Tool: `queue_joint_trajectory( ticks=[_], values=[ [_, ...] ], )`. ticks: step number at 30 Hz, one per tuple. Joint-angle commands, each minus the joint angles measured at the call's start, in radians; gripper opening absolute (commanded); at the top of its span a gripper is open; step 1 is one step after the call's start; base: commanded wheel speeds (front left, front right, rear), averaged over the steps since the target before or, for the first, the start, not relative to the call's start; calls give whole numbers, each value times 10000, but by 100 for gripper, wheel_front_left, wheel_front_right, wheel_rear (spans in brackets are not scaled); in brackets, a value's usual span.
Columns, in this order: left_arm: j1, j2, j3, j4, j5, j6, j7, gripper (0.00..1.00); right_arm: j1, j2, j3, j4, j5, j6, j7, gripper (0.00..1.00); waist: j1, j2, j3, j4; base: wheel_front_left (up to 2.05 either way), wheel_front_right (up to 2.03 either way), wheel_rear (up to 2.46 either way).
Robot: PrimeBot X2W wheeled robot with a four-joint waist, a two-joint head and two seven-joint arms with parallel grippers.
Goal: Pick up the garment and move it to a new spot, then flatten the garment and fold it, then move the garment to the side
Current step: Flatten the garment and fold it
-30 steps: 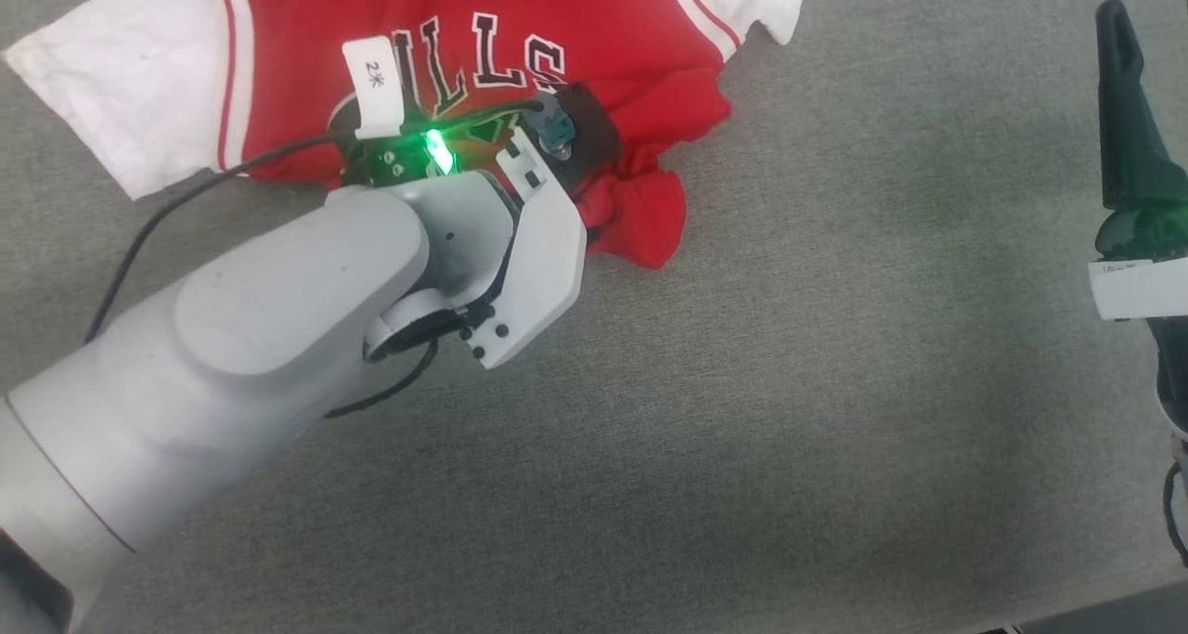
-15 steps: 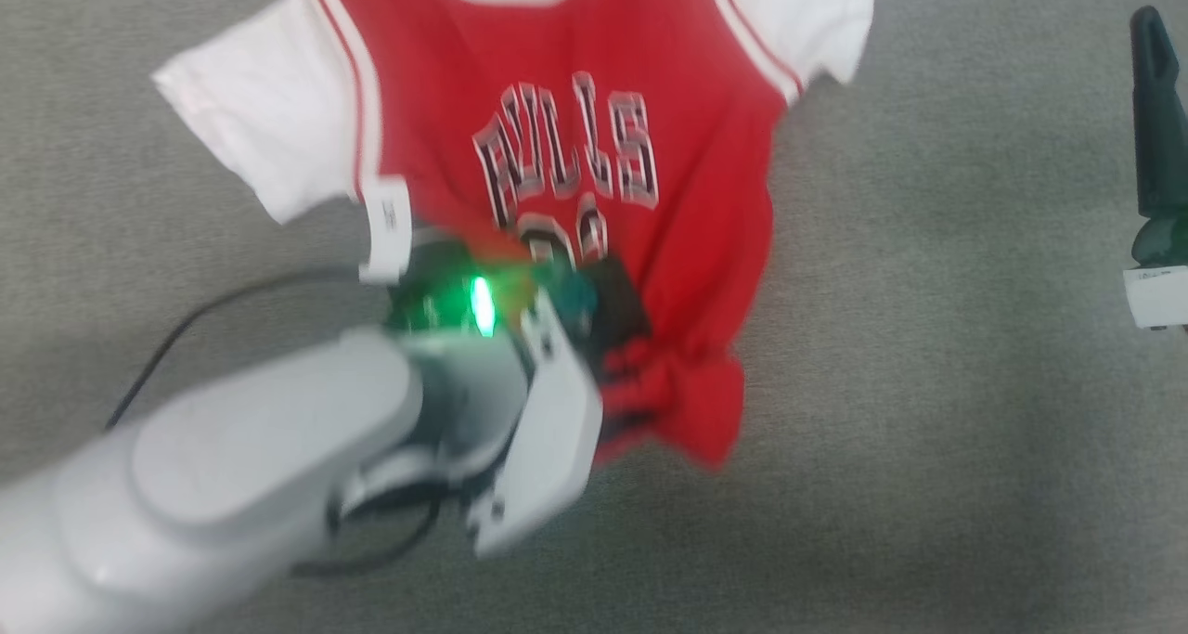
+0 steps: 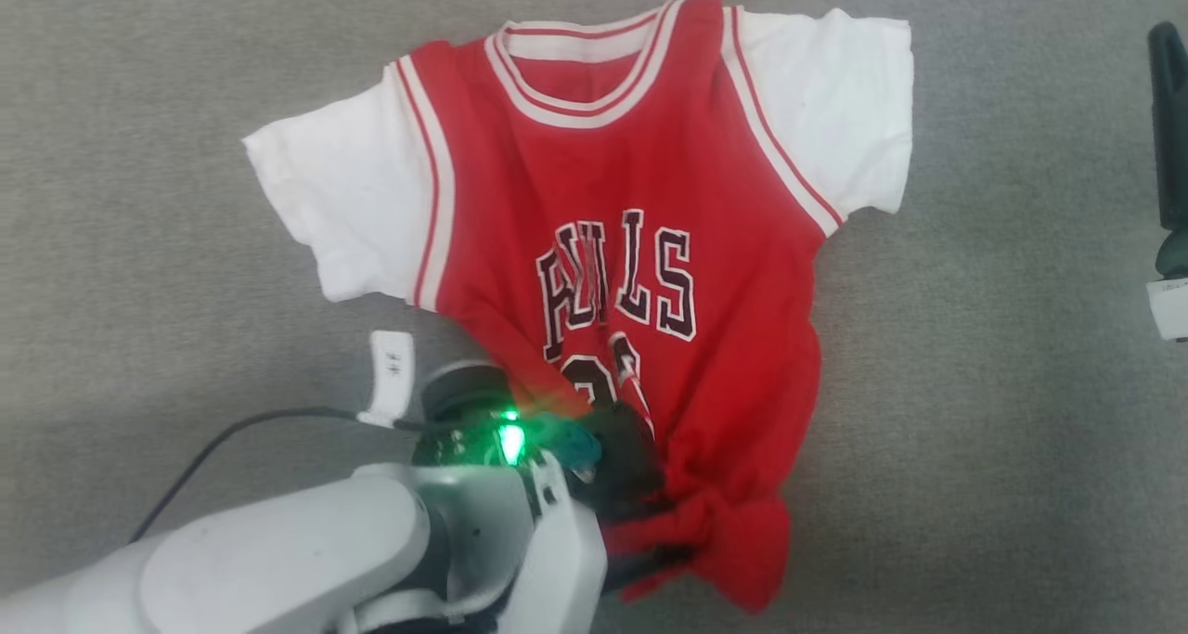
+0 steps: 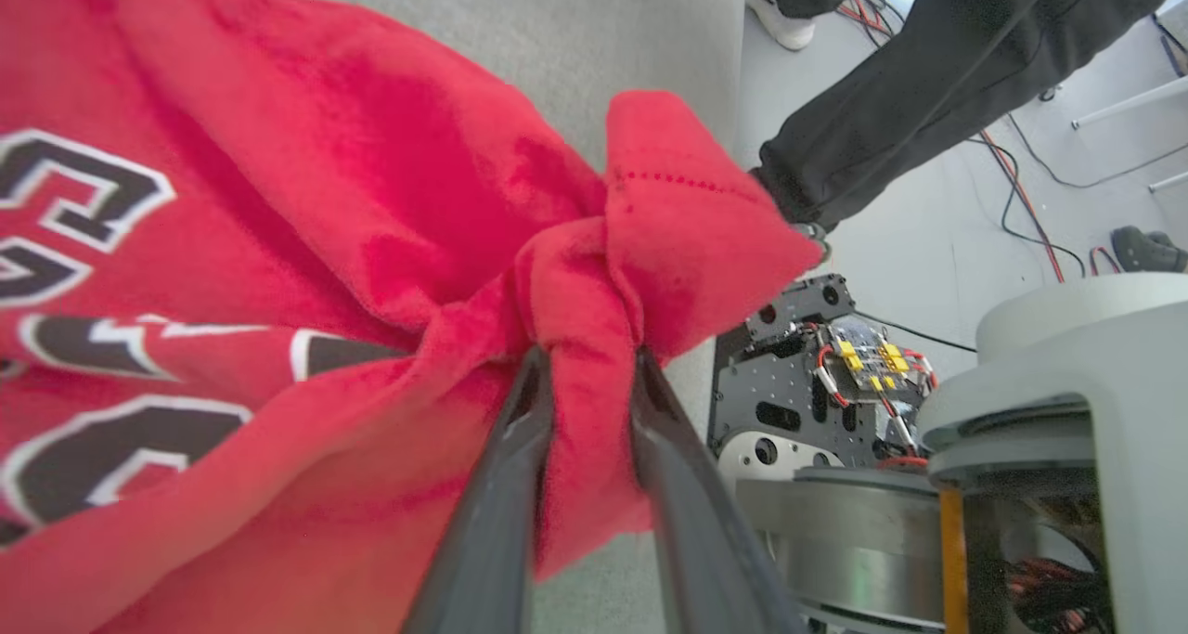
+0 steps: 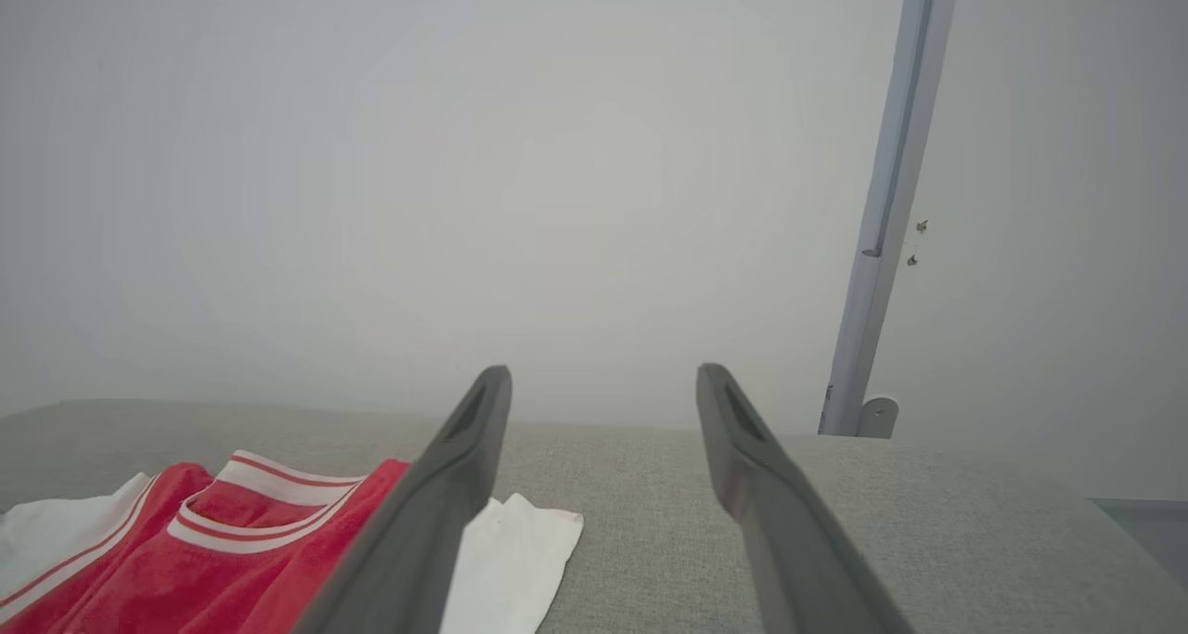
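Reaching in from lower left, my left tool (image 4: 587, 360) pinches the garment (image 3: 640, 188) at its bunched hem; my right tool (image 5: 603, 383) hangs spread wide, empty.

Lab w/ floor cables (image 4: 1021, 198), exposed elec. (image 4: 868, 355)

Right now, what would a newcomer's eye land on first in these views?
The bright red garment lies front-up on the grey table, its bottom hem bunched into a wad. The left gripper is clamped on that wad; the right gripper stands open, off to the right.
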Motion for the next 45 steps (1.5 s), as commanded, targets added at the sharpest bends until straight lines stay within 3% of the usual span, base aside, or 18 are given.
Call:
queue_joint_trajectory(
  ticks=[1, 2, 9, 16, 19, 24, 30, 34, 41, 42, 43, 45],
  values=[
    [72, 10, 28, 95, 185, -15, -307, 76, 125, -60, -12, -38, -29, 0, 85, 100, 0, 0, -96, 111, 0, 0, 0],
    [80, 50, 111, 205, 217, -15, -611, 100, 142, -98, 4, -43, -31, 0, 177, 100, 0, 0, -145, 168, 0, 0, 0],
    [974, 489, 1500, 704, 344, 762, -3576, 100, -297, -1298, 943, 324, -163, 0, 1774, 100, 0, 0, -431, 933, 0, 0, 0],
    [2288, -59, 2499, 1678, 322, 1650, -6628, 100, -1323, -3103, 2745, 1046, 617, 0, 4378, 100, 0, 0, -364, 2149, 0, 0, 0],
    [2729, -577, 2929, 2243, 239, 1762, -7365, 100, -2104, -3968, 3603, 1378, 1178, -3, 5551, 100, 0, 0, -146, 2700, 0, 0, 0],
    [3475, -1747, 4212, 2904, 813, 1454, -7593, 100, -3705, -5082, 5013, 1961, 2005, -3, 7271, 100, 0, 0, 316, 3619, 0, 0, 0],
    [4512, -2944, 5910, 3335, 1813, 605, -7590, 100, -5476, -5921, 6641, 2607, 2340, -3, 8211, 100, 0, 0, 789, 4346, 0, 0, 0],
    [4907, -3288, 6607, 3453, 2310, 259, -7591, 100, -6252, -5894, 7243, 3367, 2797, -1, 8548, 100, 0, 0, 997, 4522, 0, 0, 0],
    [5024, -3403, 7340, 3396, 2757, 66, -7591, 100, -6817, -5898, 8249, 3964, 3227, -1, 8938, 100, 0, 0, 1229, 4474, 0, 0, 0],
    [4968, -3361, 7427, 3380, 2815, 43, -7591, 100, -6899, -5858, 8365, 4038, 3324, -3, 8960, 66, 0, 0, 1272, 4436, 0, 0, 0],
    [4872, -3296, 7497, 3362, 2879, 30, -7592, 100, -6963, -5810, 8466, 4119, 3423, -3, 8991, 47, 0, 0, 1301, 4394, 0, 0, 0],
    [4570, -3085, 7565, 3322, 2886, -1, -7593, 100, -7130, -5743, 8674, 4209, 3589, -6, 9027, 0, 0, 0, 1346, 4303, 0, 0, 0]
  ],
)
